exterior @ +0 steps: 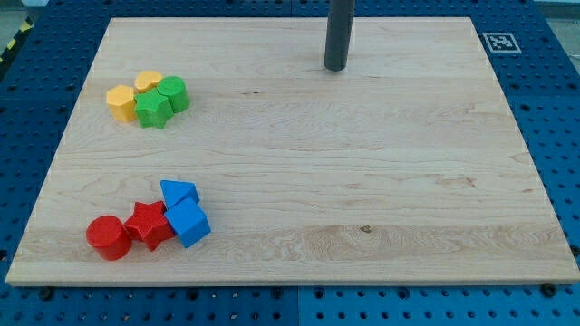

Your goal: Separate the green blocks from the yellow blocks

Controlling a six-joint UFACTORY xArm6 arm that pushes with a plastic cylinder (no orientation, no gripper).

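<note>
Near the view's upper left, four blocks huddle together. A yellow hexagon block (120, 102) is at the cluster's left and a yellow heart-like block (149, 81) at its top. A green star block (153, 109) touches both, and a green round block (174, 93) sits on the cluster's right side. My tip (335, 67) is the lower end of the dark rod near the view's top centre. It is far to the right of the cluster and touches no block.
At the view's lower left lie a red cylinder (109, 237), a red star (149, 225), a blue triangle block (178, 193) and a blue cube (188, 223). The wooden board (362, 181) rests on a blue pegboard; a marker tag (501, 42) is at the top right.
</note>
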